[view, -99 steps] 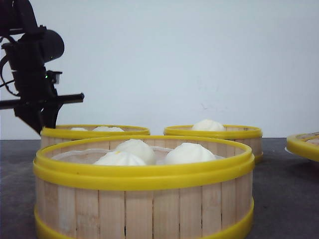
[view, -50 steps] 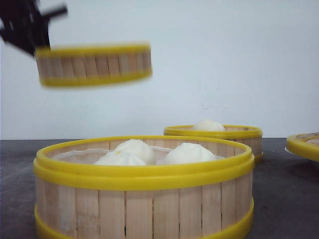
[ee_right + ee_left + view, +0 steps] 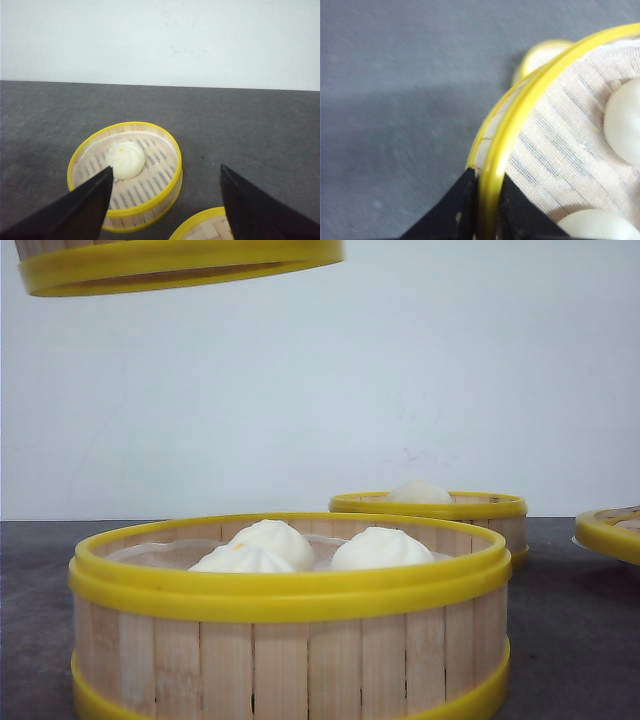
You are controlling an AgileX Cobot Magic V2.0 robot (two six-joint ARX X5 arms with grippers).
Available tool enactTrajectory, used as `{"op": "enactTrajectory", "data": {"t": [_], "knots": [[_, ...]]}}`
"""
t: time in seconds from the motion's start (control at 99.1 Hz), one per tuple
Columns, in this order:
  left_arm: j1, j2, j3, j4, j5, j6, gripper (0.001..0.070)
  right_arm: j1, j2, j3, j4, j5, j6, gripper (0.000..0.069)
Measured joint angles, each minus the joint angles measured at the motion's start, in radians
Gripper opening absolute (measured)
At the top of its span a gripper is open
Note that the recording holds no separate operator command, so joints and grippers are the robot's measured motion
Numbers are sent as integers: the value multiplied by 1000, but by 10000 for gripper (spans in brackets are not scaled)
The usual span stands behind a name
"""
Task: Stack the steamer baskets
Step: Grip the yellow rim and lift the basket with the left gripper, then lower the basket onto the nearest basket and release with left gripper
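Observation:
One steamer basket (image 3: pixel 180 265) hangs high at the top left of the front view, only its lower yellow rim showing. My left gripper (image 3: pixel 487 197) is shut on that basket's rim (image 3: pixel 520 120), one finger outside and one inside; white buns lie on its cloth liner. A second steamer basket (image 3: pixel 290 625) with three buns stands on the table close to the camera. A third steamer basket (image 3: pixel 430 510) (image 3: pixel 126 172) with one bun stands farther back on the right. My right gripper (image 3: pixel 165 175) hangs open above and short of it, holding nothing.
A yellow-rimmed round piece (image 3: pixel 610 532) (image 3: pixel 205 227) lies at the right edge of the dark grey table (image 3: pixel 570 620). A white wall stands behind the table. In the left wrist view another yellow rim (image 3: pixel 542 55) shows below the lifted basket.
The left arm has raised the left rear basket from the table to the top of the front view. The arm itself has left that view. The other two baskets have not moved.

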Motion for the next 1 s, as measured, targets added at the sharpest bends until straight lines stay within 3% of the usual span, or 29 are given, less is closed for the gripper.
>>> {"op": "enactTrajectory", "data": {"t": [0.172, 0.363, 0.605, 0.999], "knots": [[-86, 12, -108, 1, -3, 8, 28, 0, 0, 0, 0, 0, 0, 413], [-164, 12, -237, 100, 0, 6, 28, 2, 0, 0, 0, 0, 0, 413], [-206, 23, -362, 183, -3, -13, 28, 18, 0, 0, 0, 0, 0, 413], [-230, 105, -363, 211, -3, -22, 28, 19, 0, 0, 0, 0, 3, 413]]}}
